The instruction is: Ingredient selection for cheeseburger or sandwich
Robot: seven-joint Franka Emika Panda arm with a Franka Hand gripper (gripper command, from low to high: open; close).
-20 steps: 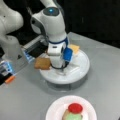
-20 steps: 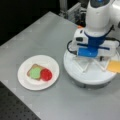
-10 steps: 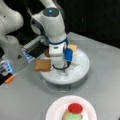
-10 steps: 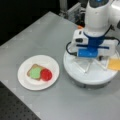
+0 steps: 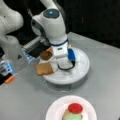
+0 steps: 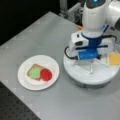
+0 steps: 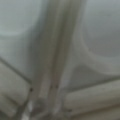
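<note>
On the white paper plate (image 6: pixel 23 81) at a front view's left, the sandwich (image 6: pixel 39 73) is partly built: a toast square carrying green lettuce, and a red tomato disc beside it. On the white divided tray (image 6: pixel 75 72) to its right, the second toast square (image 5: pixel 44 68), the dark patty (image 5: pixel 45 55) and the cheese square (image 6: pixel 114 59) remain unpicked. The gripper (image 6: pixel 91 65) hangs low over that tray; whether its jaws are wide or closed cannot be told.

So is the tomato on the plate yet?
Yes. The red tomato disc lies beside the lettuce and toast, on the white paper plate.
</note>
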